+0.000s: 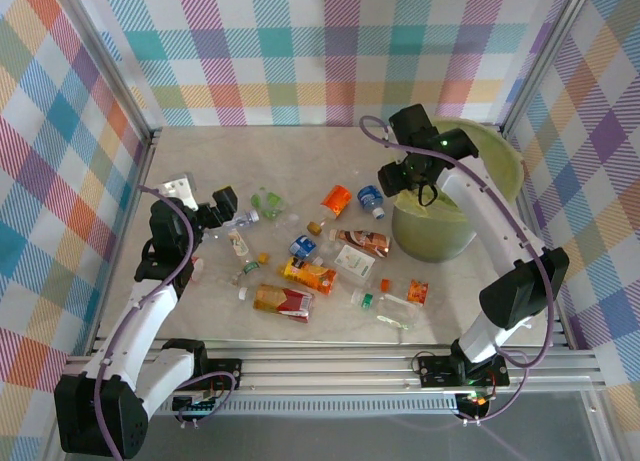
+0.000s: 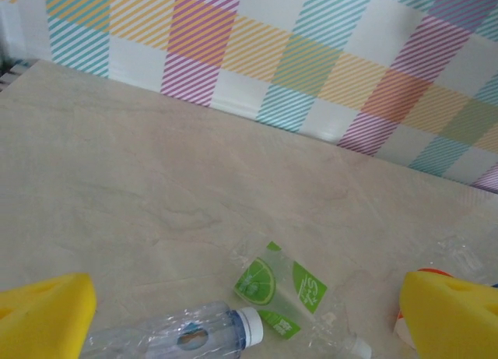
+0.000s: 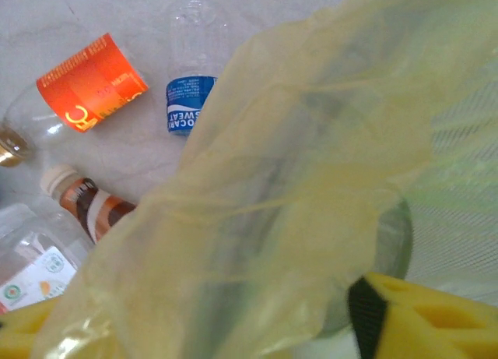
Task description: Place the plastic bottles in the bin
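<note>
Top view, bin [image 1: 500, 156]: far right of the table [image 1: 200, 161], upright, lined with a yellow-green bag; contents hidden behind the right arm [image 1: 490, 216].
Top view, bottles [image 1: 308, 274]: about a dozen scattered on the table between the arms, all outside the bin; nearest ones just beside its left wall.
Top view, right gripper [image 1: 408, 181]: above the bin's left rim, pointing down; spread not readable from here.
Top view, left gripper [image 1: 228, 213]: high above the left end of the scatter, just beside a clear bottle [image 1: 243, 219].
Left wrist, left gripper [image 2: 249, 316]: fingers [image 2: 43, 316] spread wide, pinching nothing; clear bottle [image 2: 179, 336] with white cap lying low between them; green-label bottle [image 2: 280, 285] just behind it.
Right wrist, right gripper [image 3: 226, 328]: fingers [image 3: 424, 320] apart, nothing visibly pinched; bag [image 3: 311, 141] directly below.
Right wrist, table beside the bin: orange-label bottle [image 3: 89, 82], blue-label bottle [image 3: 189, 102] and brown-label bottle [image 3: 89, 207], all lying outside.
Done: hard to judge, at most a bottle or two binned; none verifiable inside.
Left: nearly the whole scatter; probably early in the task.
Likely next: clear bottle for the left gripper, bottles near the bin for the right.
</note>
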